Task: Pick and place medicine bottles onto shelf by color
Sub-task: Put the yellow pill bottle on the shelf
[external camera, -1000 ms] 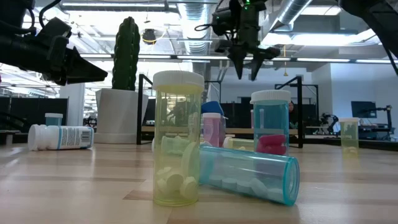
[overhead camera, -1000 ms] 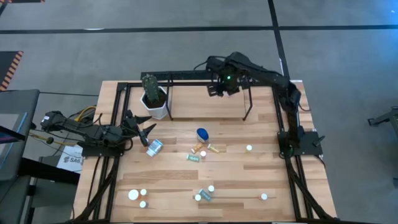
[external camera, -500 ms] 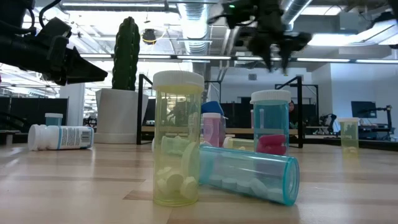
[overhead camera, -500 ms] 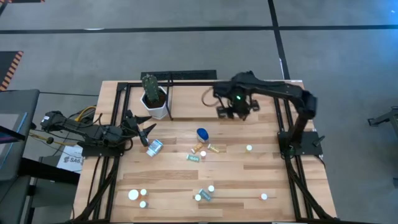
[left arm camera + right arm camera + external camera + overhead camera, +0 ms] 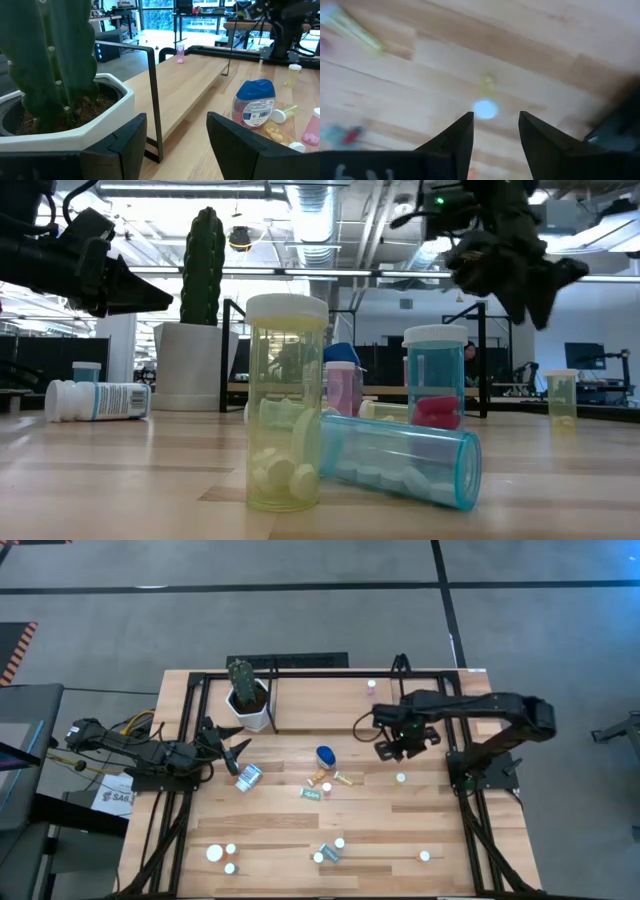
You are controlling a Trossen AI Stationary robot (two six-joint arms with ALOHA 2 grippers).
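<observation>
Small medicine bottles are scattered on the wooden table. A rounded blue one [image 5: 325, 755] stands mid-table, a white one [image 5: 248, 777] lies on its side, and a white-capped yellowish one [image 5: 401, 778] stands at the right. A pink bottle [image 5: 371, 687] stands on the shelf [image 5: 330, 700] by its far rail. My right gripper [image 5: 405, 745] hangs open, fingers pointing down, just off the shelf's near right corner. It is above and slightly far of the yellowish bottle [image 5: 485, 108]. My left gripper [image 5: 228, 750] waits open and level beside the cactus pot [image 5: 250, 705].
The shelf's black rails and posts [image 5: 398, 720] stand close to my right gripper. A cluster of bottles [image 5: 325, 785] lies mid-table. More bottles stand near the front edge [image 5: 330, 852] [image 5: 215, 853] [image 5: 425, 856]. Bare wood lies between the two groups.
My right gripper has left the far part of the shelf. It has swung toward the table's near and right side and come down, tipping more steeply downward. It now hangs over the white-capped bottle at the right. The pink bottle now shows standing on the shelf.
</observation>
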